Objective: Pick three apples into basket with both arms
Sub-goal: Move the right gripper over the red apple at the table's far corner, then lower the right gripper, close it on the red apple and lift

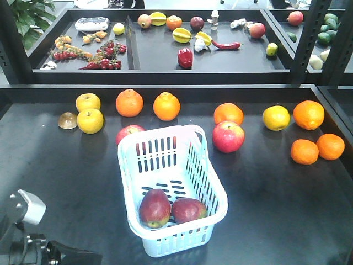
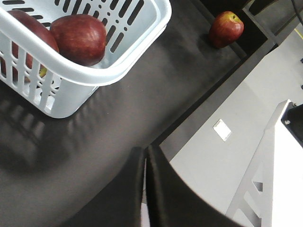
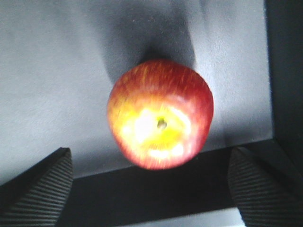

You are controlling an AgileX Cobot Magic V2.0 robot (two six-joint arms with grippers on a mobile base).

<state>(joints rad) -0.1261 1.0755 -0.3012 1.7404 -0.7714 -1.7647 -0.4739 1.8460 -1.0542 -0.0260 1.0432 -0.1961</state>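
Right gripper (image 3: 151, 189), jaws wide and empty, faces the third apple (image 3: 160, 113) centred just beyond them on the table; left gripper (image 2: 144, 189) closed, empty, beside the basket (image 2: 118, 71).

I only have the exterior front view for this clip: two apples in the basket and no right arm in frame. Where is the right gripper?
Observer: The right wrist view shows the right gripper open, its fingers on either side of a red-and-yellow apple on the dark table, not touching it.
Operator: And the left one? I see only a bit of arm.
Observer: In the left wrist view the left gripper has its fingers pressed together, holding nothing, near the basket.
Operator: Any apple close to it?
Observer: That view shows a lone red apple by the table's edge, well apart from the basket.
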